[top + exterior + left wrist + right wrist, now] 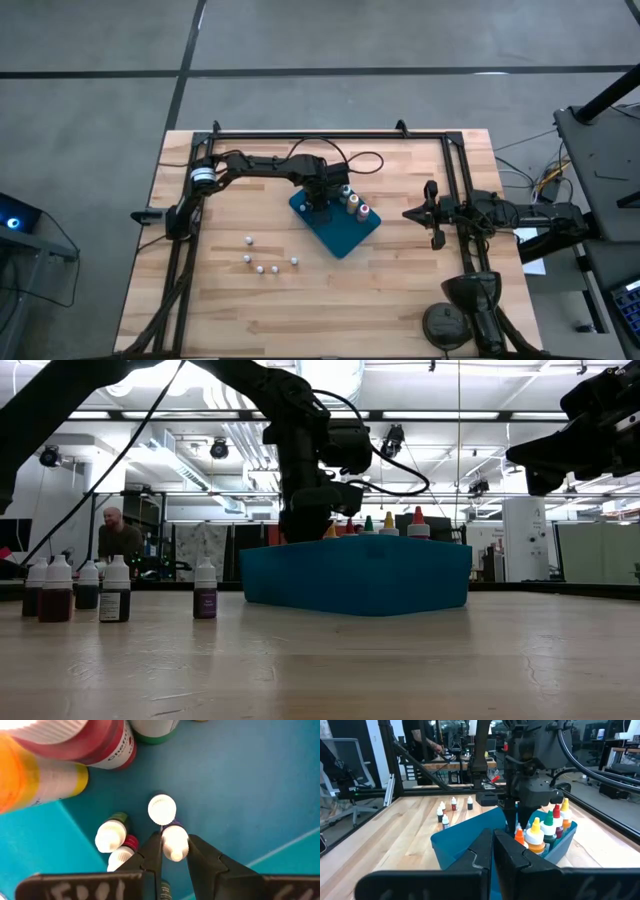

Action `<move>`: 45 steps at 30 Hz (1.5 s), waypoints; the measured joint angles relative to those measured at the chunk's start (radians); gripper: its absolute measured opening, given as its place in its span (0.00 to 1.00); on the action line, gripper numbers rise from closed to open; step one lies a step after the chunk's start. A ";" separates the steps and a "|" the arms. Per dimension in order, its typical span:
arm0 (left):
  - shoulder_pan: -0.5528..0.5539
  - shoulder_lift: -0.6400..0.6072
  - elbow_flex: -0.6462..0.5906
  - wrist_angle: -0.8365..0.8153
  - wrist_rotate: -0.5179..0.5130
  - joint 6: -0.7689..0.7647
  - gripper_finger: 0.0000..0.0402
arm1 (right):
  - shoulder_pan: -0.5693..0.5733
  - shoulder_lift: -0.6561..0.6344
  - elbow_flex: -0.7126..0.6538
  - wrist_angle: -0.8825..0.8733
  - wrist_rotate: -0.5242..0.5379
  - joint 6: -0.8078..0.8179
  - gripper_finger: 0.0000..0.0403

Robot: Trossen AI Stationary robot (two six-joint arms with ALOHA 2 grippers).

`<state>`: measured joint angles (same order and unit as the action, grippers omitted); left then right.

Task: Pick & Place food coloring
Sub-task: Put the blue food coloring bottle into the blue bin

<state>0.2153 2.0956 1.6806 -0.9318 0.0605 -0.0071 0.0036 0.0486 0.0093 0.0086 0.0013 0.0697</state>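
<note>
The left gripper (175, 851) is reaching down into the blue tray (345, 240), its jaws closed on the white cap of a small food-coloring bottle (175, 842), which is sitting low inside the tray beside other white-capped bottles (162, 809). The taller colour-tipped bottles (353, 203) are standing along the tray's far edge, and five more small bottles (262, 257) are waiting on the wooden surface (400, 290) well apart from the tray.

To my eye this is the placing step. To do it well, the bottle should be standing flat on the tray floor before the jaws are opening, since neighbours are crowding it closely and a tilted release could topple them. The jaws should be parting only a little and lifting straight up, keeping clear of the tall bottles just beside the wrist.

The right gripper (492, 851) is waiting at the right side of the surface, jaws closed and empty.
</note>
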 joint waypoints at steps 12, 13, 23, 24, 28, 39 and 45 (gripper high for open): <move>0.000 0.000 0.000 0.000 -0.001 -0.001 0.16 | 0.000 0.000 0.000 0.000 0.000 -0.001 0.02; 0.000 0.000 0.000 0.000 -0.001 -0.001 0.16 | 0.000 0.000 0.000 0.000 0.000 0.000 0.02; 0.000 -0.001 0.000 0.000 -0.001 -0.001 0.17 | 0.000 0.000 0.000 0.000 0.000 0.000 0.02; 0.000 -0.001 0.000 0.000 -0.001 -0.001 0.17 | 0.000 0.000 0.000 0.000 0.000 -0.002 0.02; 0.000 -0.001 0.000 0.000 -0.001 -0.001 0.17 | 0.000 0.000 0.000 0.000 0.000 -0.001 0.02; 0.000 -0.001 0.000 0.000 -0.001 -0.001 0.17 | 0.000 0.000 0.000 0.000 0.000 0.000 0.02; 0.000 -0.001 0.000 0.000 0.000 0.002 0.17 | 0.000 0.000 0.000 0.000 0.000 0.000 0.02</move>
<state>0.2157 2.0949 1.6806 -0.9314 0.0606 -0.0048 0.0036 0.0483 0.0093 0.0083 0.0016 0.0700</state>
